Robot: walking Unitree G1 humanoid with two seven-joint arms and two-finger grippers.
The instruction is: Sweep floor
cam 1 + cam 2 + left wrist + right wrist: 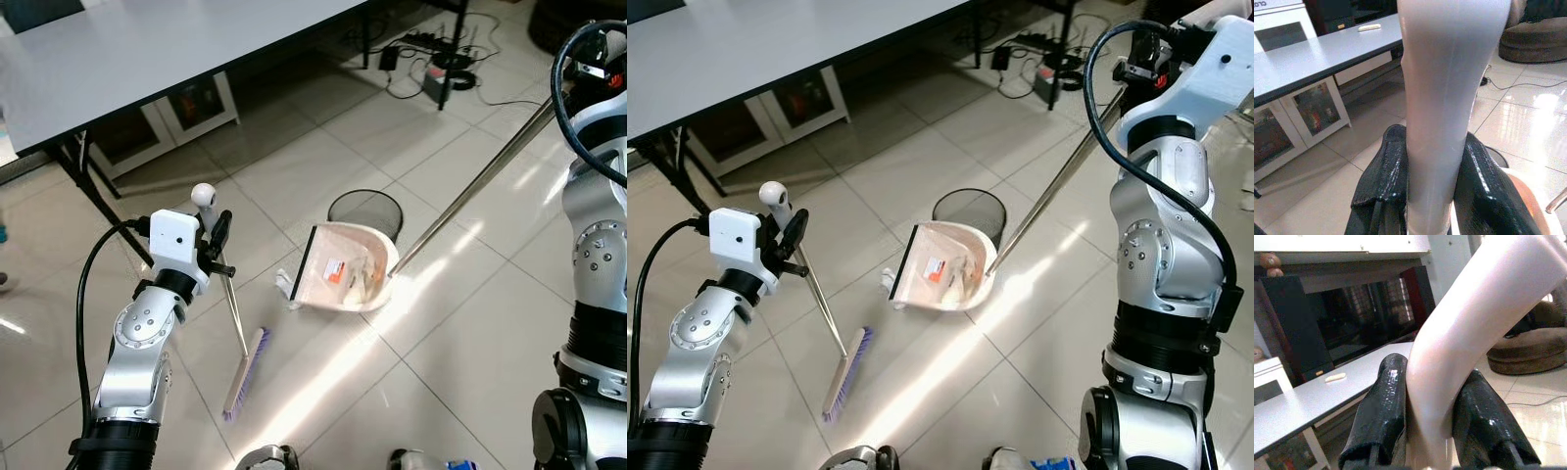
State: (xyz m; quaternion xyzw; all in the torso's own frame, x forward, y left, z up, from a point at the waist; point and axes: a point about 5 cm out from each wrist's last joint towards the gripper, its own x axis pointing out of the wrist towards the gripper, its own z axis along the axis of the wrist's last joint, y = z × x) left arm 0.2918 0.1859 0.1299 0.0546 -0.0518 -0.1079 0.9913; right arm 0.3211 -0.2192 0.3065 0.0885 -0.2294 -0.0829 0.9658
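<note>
Gripping the white broom handle between its fingers, the left gripper rests the purple bristles on the tiles. The right gripper clamps the dustpan's handle; the dustpan sits tilted beside the black bin, open floor around.

A: Where do the head views look from?

B: High up, facing forward and down at the tiled floor. Both share the dustpan, near mid-frame, and the tabletop beyond it.

A: The wrist views?

B: Very near, each looking along black fingers pressed to a pale handle, the tabletop behind.
</note>
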